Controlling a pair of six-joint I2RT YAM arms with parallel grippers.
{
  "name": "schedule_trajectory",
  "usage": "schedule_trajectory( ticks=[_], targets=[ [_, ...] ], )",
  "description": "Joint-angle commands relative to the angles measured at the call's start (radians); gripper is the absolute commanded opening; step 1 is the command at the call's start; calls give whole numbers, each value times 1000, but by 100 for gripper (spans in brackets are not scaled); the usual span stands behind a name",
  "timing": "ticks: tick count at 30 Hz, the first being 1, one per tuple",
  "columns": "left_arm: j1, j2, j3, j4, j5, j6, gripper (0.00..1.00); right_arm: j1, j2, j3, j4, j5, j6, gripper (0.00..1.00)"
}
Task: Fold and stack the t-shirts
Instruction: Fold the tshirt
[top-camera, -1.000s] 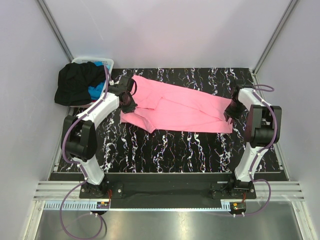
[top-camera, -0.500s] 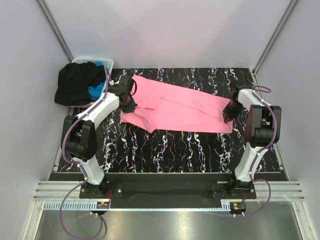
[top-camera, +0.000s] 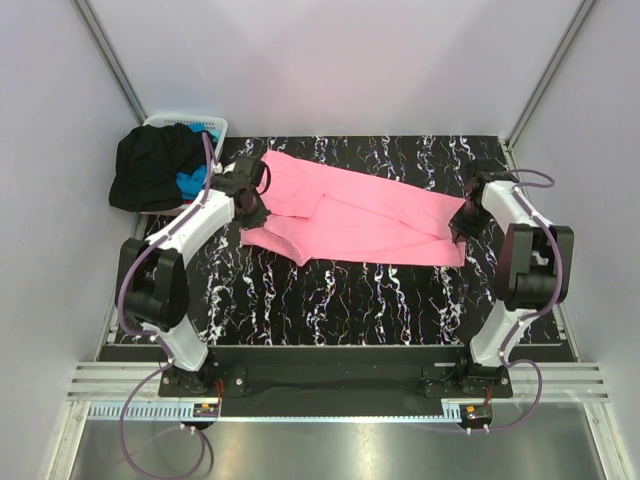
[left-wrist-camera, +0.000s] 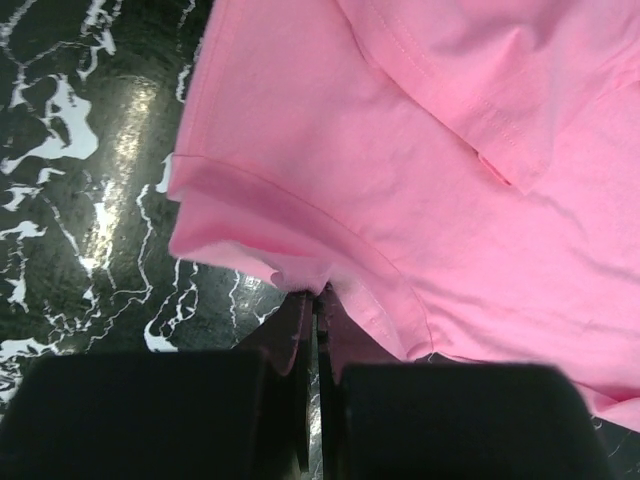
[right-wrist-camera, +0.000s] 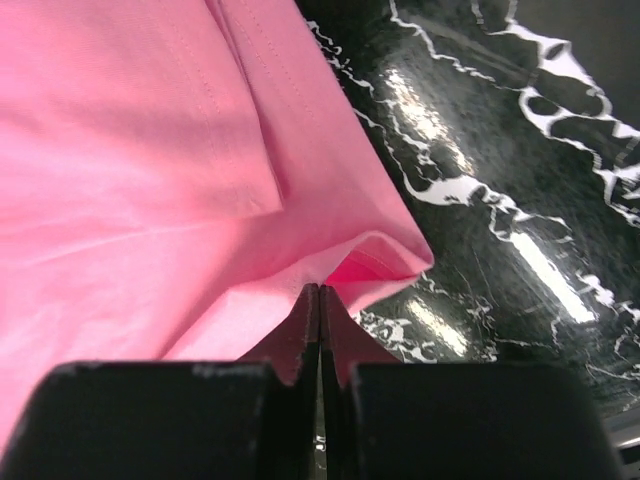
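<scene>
A bright pink t-shirt (top-camera: 350, 215) lies stretched across the back half of the black marble table (top-camera: 340, 300). My left gripper (top-camera: 250, 207) is shut on its left edge, the pinched cloth (left-wrist-camera: 300, 270) bunching at the fingertips. At the far right, my right gripper (top-camera: 463, 222) is shut on the shirt's right corner, where the hem (right-wrist-camera: 370, 262) folds up at the tips. A black t-shirt (top-camera: 150, 168) and a bright blue one (top-camera: 188, 183) sit heaped on the basket at the back left.
The white slotted basket (top-camera: 190, 123) stands at the table's back left corner under the heap of shirts. Grey walls close in the table on three sides. Both arm bases sit at the near edge.
My right gripper has closed on the pink shirt's right corner and its arm has shifted slightly to the right. The left arm moved a little, still holding the left edge.
</scene>
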Motion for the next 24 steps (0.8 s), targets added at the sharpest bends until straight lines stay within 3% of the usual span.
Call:
schedule_trajectory(
  ticks=[1,11,20,24],
  targets=[
    [5,-95,-8,11,-91,-25,0,3,-110,-19,-19,62,36,0],
    [19,4,136,11,-106,-29,0,3,-104,-21,-23,82,39,0],
    [51,295,534,6,-68,19,0,0,-87,-57,-31,117,57,0],
    [62,406,645,3,-27,25,0,-6,-55,-35,-32,117,64,0]
  ],
)
